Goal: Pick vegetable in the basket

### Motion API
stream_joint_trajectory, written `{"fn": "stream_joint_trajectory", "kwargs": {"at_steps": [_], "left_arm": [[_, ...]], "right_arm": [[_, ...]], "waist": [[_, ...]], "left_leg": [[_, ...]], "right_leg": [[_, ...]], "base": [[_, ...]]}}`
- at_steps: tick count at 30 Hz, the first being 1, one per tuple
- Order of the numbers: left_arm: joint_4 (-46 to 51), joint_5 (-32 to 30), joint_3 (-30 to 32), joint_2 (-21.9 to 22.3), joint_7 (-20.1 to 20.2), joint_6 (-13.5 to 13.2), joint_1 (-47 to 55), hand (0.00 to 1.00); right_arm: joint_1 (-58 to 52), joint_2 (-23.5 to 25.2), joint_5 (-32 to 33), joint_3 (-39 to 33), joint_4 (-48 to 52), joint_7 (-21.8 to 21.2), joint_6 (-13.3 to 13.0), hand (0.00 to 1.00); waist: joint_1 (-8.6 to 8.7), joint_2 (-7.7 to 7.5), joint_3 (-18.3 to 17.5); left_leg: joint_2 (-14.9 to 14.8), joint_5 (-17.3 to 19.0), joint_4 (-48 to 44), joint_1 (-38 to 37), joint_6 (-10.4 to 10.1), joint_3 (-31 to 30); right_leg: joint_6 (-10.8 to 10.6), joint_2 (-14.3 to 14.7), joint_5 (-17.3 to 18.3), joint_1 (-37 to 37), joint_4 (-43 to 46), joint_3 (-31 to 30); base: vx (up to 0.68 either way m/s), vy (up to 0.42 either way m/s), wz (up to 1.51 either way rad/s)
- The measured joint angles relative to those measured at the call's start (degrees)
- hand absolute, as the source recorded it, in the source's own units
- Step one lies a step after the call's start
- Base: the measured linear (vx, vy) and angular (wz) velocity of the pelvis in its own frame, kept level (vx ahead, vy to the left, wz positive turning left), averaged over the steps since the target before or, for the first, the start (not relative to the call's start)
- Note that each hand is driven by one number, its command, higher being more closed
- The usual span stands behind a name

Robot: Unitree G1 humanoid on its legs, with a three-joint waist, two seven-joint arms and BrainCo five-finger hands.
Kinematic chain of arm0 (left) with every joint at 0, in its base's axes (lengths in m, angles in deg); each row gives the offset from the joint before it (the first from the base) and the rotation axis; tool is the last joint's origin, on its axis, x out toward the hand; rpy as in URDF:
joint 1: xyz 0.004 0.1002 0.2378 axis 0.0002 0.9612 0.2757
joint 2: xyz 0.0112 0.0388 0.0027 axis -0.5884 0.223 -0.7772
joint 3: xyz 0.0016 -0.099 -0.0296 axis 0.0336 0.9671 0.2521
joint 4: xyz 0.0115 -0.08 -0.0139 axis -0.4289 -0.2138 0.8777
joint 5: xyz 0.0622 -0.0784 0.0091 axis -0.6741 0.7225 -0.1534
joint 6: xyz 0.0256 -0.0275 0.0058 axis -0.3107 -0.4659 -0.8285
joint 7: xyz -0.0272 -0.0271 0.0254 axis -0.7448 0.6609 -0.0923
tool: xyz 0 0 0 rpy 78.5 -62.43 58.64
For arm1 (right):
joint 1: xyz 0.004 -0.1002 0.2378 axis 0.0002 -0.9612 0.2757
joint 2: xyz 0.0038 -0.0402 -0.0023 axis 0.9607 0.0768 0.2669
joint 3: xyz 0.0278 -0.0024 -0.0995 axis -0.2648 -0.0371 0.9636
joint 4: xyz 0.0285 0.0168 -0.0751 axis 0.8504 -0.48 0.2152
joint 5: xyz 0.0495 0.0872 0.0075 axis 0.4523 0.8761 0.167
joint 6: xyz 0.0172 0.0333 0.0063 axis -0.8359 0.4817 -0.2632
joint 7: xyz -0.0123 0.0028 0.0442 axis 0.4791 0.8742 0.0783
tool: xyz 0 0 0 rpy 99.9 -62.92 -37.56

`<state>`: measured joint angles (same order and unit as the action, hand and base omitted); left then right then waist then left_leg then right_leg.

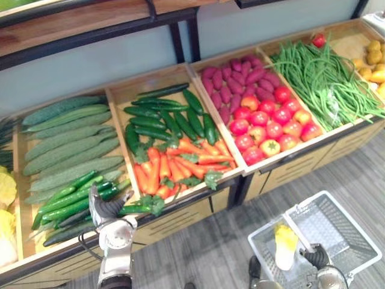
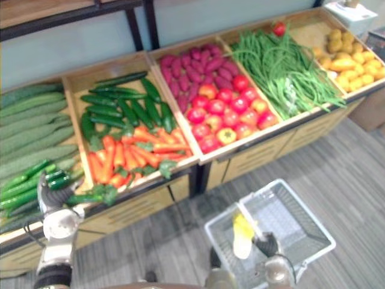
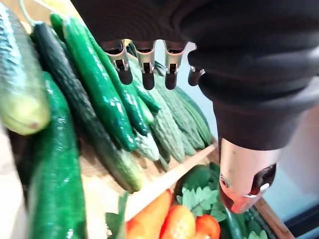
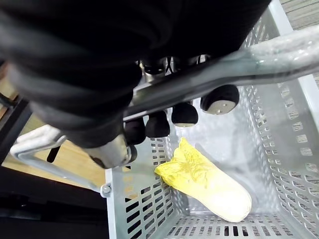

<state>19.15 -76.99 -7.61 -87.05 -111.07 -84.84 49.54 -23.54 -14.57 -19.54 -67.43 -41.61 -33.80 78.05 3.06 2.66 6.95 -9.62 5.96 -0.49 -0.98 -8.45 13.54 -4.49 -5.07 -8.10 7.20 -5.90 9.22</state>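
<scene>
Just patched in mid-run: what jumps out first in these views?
The bright wooden display stands out: red tomatoes near the middle, orange carrots beside them, and long green cucumbers at the robot's left, where the left hand hovers open. At lower right, the right hand is curled round the handle of a grey basket that holds one yellow cabbage.

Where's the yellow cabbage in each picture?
Left eye view: the yellow cabbage sits lower right, inside the grey basket.
Right eye view: bottom centre, inside the basket.
Right wrist view: lying on the basket floor, under the right hand.
Shared landmark: the basket's handle the right hand grips.
</scene>
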Motion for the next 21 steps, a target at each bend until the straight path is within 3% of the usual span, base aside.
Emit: {"fn": "stream_joint_trajectory", "kwargs": {"at_steps": [7, 21], "left_arm": [[-0.61, -0.13, -0.39, -1.01, -1.42, 0.92, -3.33, 0.0], [-8.67, -0.38, -3.84, -1.97, -2.77, 1.86, -8.25, 0.0]], "right_arm": [[1.03, -0.17, 0.11, 1.11, 0.14, 0.31, 0.01, 1.0], [3.63, -1.08, 0.3, 3.34, 1.78, 1.33, -0.1, 1.0]], "waist": [[1.32, -0.62, 1.31], [1.44, -0.32, 4.5]], "left_leg": [[0.01, 0.24, -0.09, 0.64, -0.05, 0.49], [-0.06, 1.78, -1.57, 1.5, -0.09, 3.6]], "right_leg": [[-0.11, 0.06, -0.09, 0.97, -0.01, -0.53], [-0.17, 0.37, -0.16, 3.71, 1.06, -3.79]], "base": [[0.0, -0.006, -0.03], [0.01, -0.015, -0.13]]}}
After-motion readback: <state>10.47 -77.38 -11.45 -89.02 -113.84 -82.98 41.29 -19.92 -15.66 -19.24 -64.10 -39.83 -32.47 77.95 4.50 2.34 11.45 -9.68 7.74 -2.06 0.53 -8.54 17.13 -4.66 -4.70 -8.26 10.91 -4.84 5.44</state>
